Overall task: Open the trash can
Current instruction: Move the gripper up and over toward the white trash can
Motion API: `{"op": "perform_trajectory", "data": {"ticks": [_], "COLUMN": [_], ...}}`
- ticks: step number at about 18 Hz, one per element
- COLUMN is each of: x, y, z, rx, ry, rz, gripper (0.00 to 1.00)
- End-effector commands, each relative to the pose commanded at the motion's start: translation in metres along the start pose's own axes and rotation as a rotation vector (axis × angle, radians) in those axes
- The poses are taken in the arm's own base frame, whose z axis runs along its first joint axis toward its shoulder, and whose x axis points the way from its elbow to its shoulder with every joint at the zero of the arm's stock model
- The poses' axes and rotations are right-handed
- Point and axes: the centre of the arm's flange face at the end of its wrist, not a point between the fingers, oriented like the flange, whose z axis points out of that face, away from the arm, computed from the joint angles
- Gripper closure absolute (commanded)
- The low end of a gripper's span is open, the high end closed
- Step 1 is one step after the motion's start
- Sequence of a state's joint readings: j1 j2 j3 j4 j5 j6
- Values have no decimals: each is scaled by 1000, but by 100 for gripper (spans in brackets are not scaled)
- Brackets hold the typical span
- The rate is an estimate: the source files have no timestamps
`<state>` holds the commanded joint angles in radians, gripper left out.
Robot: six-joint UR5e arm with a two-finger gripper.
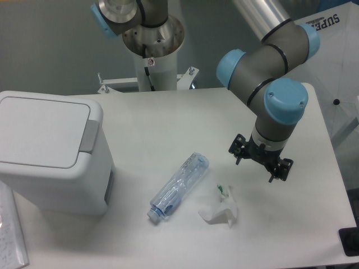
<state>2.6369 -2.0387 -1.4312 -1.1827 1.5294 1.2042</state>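
Well, trash can [47, 151] sits far from jaws.

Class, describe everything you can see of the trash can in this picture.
The trash can is a large, boxy white bin, plastic by its look, with rounded corners. Its flat white lid lies shut, with a grey rectangular tab at the lid's right edge. It stands upright on the left side of the table. Nothing touches it; the bottle and the hand are well apart.
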Motion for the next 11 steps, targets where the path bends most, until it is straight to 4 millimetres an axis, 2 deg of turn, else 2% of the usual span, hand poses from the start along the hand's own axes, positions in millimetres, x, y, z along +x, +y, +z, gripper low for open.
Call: {"op": "perform_trajectory", "data": {"ticks": [3, 6, 11], "x": [5, 13, 25], "y": [0, -13, -28], "z": [-7, -14, -13], "rx": [3, 34, 61], "ry": [-7, -7, 9], "rz": [5, 24, 32], "gripper": [0, 0, 0]}}
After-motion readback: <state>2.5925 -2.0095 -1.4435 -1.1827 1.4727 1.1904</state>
